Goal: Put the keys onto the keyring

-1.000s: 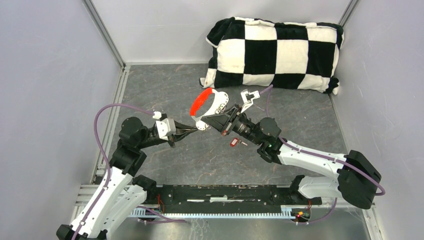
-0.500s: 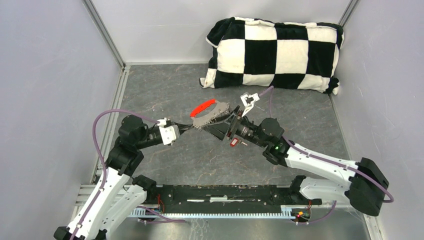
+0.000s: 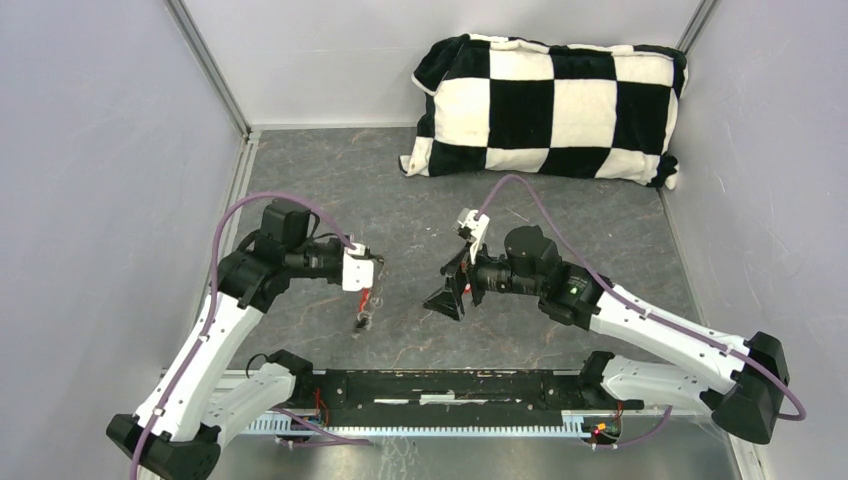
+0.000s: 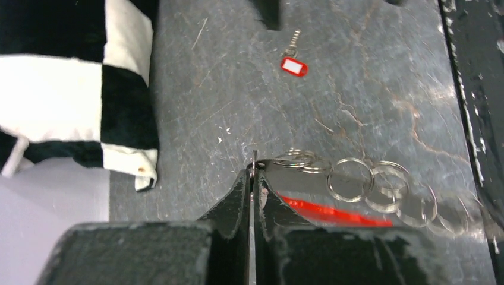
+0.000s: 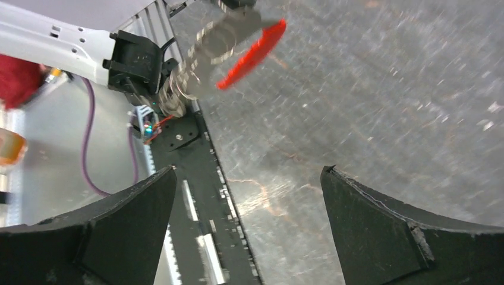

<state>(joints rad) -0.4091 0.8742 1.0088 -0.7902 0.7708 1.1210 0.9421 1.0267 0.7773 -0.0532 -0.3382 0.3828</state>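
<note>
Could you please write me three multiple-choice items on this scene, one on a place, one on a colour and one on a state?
1. Where is the keyring?
A) dropped, held by nothing
B) hanging from the left gripper
C) in the right gripper

2. What colour is the keyring's fob?
A) blue
B) red
C) green

3. How do the right gripper's fingers stand?
A) wide open
B) shut on nothing
C) shut on the keyring

Answers: 1 B, the left gripper pinches the chain's end and the rest dangles. 2 B, it shows bright red in both wrist views. 3 A, they stand far apart with nothing between them.
</note>
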